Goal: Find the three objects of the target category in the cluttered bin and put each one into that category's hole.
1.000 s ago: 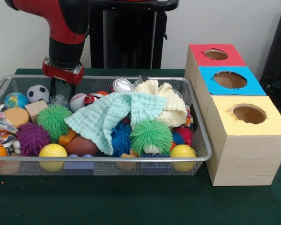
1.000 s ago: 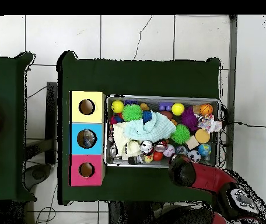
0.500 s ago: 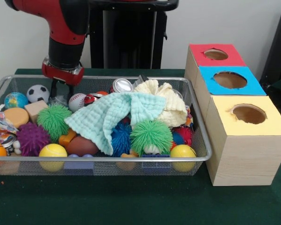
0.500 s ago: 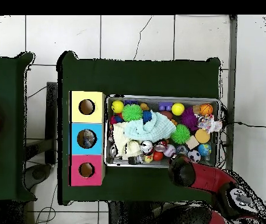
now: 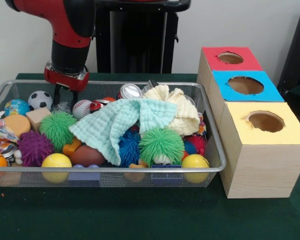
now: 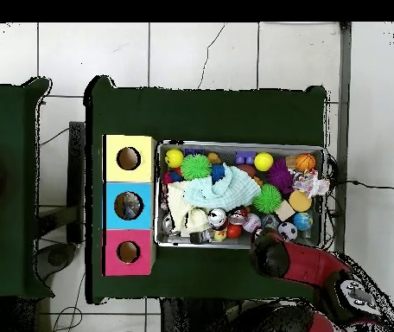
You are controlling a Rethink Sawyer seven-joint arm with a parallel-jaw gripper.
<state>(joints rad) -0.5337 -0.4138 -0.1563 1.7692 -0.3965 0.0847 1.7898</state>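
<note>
While the end effector (image 5: 66, 97) hangs at the basket's (image 5: 115, 169) far rim, its fingers stand wide apart at a clear plastic item.
On the green counter (image 5: 140, 215), the wire basket sits just beside three boxes (image 5: 255, 135); a mint cloth (image 5: 115, 122) drapes over spiky balls, with a baseball (image 5: 82, 108) and soccer ball (image 5: 40, 99) near the fingers.

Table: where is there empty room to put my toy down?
The green table cloth is bare in front of the silver wire mesh basket and the yellow-topped wooden box. Inside the basket it is packed with balls and cloths.
</note>
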